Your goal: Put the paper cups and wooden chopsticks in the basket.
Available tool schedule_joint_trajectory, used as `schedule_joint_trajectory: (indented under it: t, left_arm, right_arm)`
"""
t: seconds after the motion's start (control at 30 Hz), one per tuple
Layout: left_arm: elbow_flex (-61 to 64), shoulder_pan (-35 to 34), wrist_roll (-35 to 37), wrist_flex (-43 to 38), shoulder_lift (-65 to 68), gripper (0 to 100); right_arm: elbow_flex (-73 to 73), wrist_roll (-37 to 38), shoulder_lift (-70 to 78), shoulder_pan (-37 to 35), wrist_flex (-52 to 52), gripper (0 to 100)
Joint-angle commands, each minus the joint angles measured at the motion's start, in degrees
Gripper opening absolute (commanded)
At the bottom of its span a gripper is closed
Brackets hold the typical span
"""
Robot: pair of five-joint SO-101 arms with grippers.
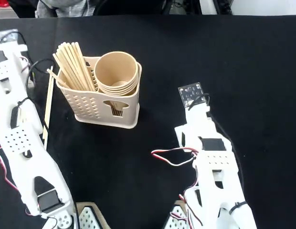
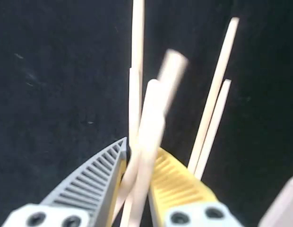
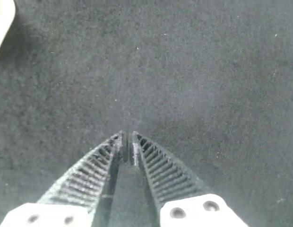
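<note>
Several wooden chopsticks point(image 2: 151, 118) pinched lengthwise in left end effector point(image 2: 137, 163), basket point(image 1: 98, 109) just beside them toward the bench point(image 1: 210, 47) middle, so left is nearer; right end effector point(image 3: 126, 142) pressed together, empty

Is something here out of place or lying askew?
Yes. Several chopsticks are outside the basket, along its left side, and not inside with the others. The left hand grips some of them at crossing angles.

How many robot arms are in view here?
2. The left arm lies along the left of the table, left end effector shut on chopsticks. The right arm lies right of the basket, right end effector shut, empty.
</note>
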Motion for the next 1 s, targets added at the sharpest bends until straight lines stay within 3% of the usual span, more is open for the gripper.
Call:
schedule_joint_trajectory:
  t: [0.0, 0.23, 0.6, 0.97]
  left_arm:
    - [-11.2, -0.9, 1.4, 3.5, -1.1, 3]
    - [-36.4, -0.7, 6.1, 12.7, -0.3, 3]
    - [-36.4, 0.7, 12.5, 6.9, -3.1, 3]
    - [-36.2, 2.5, 14.1, 5.8, -17.8, 3]
  right_arm:
    - [-0.6, 0.4, -0.3, 0.9, -0.7, 2.8]
    - [-0.6, 0.4, -0.3, 0.9, -0.7, 2.8]
    - [-0.6, 0.4, -0.3, 0.8, -0.6, 2.8]
    - [-0.7, 0.4, -0.3, 0.8, -0.5, 2.8]
